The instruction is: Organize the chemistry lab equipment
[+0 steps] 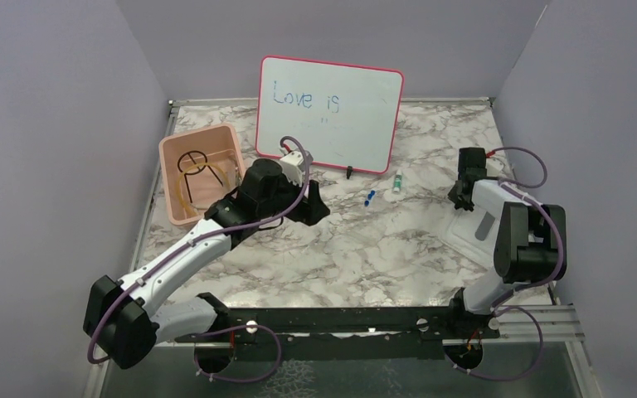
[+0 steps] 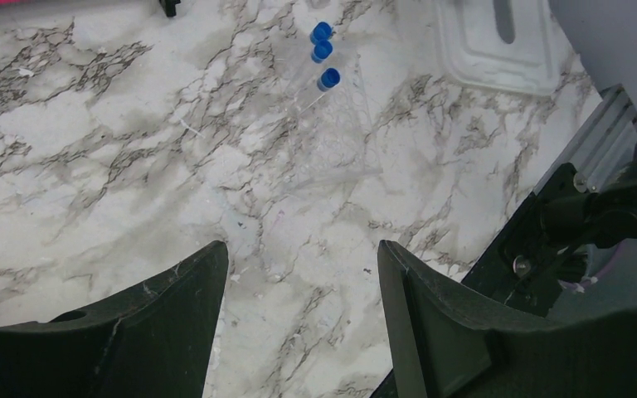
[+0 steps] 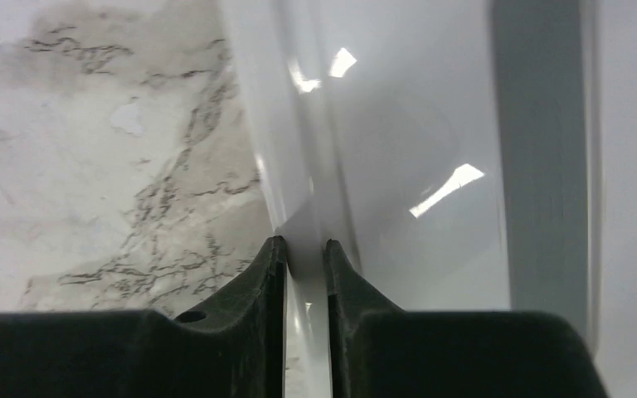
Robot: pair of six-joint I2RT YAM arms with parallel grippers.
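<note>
My left gripper (image 1: 316,204) is open and empty above the marble table, jaws wide apart in the left wrist view (image 2: 303,257). Three clear blue-capped tubes (image 2: 323,55) lie on the table ahead of it; they also show in the top view (image 1: 369,197). A small vial (image 1: 397,181) lies beside them. The black wire ring tripod (image 1: 192,161) and the tan rubber tube (image 1: 185,196) are in the pink bin (image 1: 168,176). My right gripper (image 1: 462,196) is shut on the rim of the white lid (image 3: 431,149), with its jaws (image 3: 305,247) pinching the rim. Tongs, spatula and rod are out of view.
The pink-framed whiteboard (image 1: 329,112) stands at the back centre, with a black foot (image 1: 349,172) on the table. The white lid (image 1: 474,229) lies at the right, also in the left wrist view (image 2: 498,46). Walls close in the left, back and right.
</note>
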